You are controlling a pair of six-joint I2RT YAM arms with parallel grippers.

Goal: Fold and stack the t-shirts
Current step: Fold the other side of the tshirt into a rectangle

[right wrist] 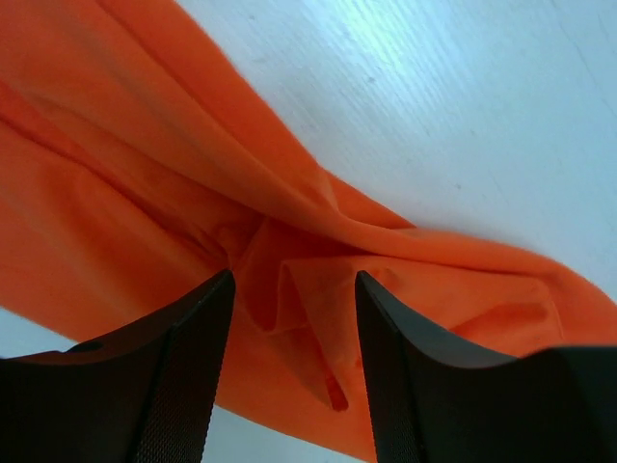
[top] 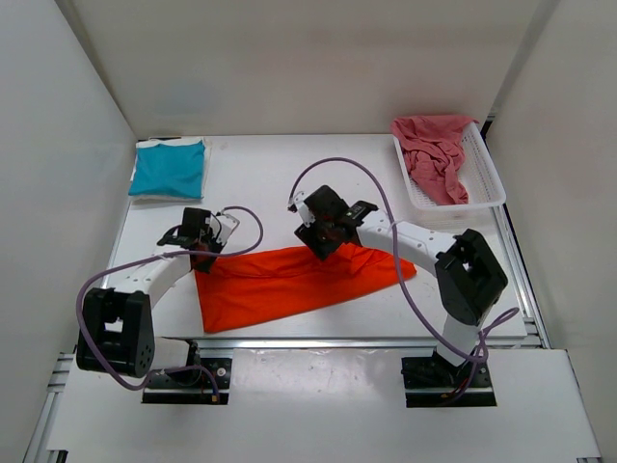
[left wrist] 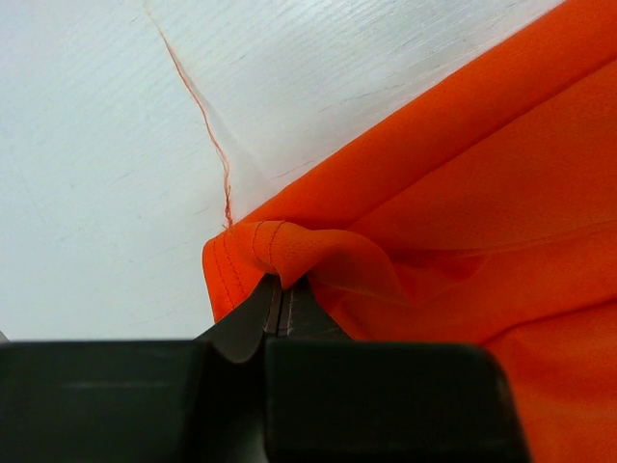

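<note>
While four shirts show, one white shirt (top: pixel 145 199) is mostly hidden under one teal shirt (top: pixel 169 169) at far left. One pinkish-red shirt (top: pixel 434 154) slumps in the basket (top: pixel 487 178). My left gripper (left wrist: pixel 282 289) is clamped on the orange shirt (top: pixel 289 280) at its hemmed corner. My right gripper (right wrist: pixel 294 289) stands parted and empty, straddling its bunched fold.

Plain bright orange t-shirt (top: pixel 289 280), same-colour hem stitching, loose orange thread (left wrist: pixel 207 135) beside it. Solid teal t-shirt (top: pixel 169 167); white t-shirt (top: pixel 154 198) edge showing. Plain pinkish-red t-shirt (top: pixel 434 149). White mesh basket (top: pixel 490 183). White counter (top: pixel 260 174). Black left end effector (left wrist: pixel 281 294), black right end effector (right wrist: pixel 294 289). Purple cables (top: pixel 333 161).
</note>
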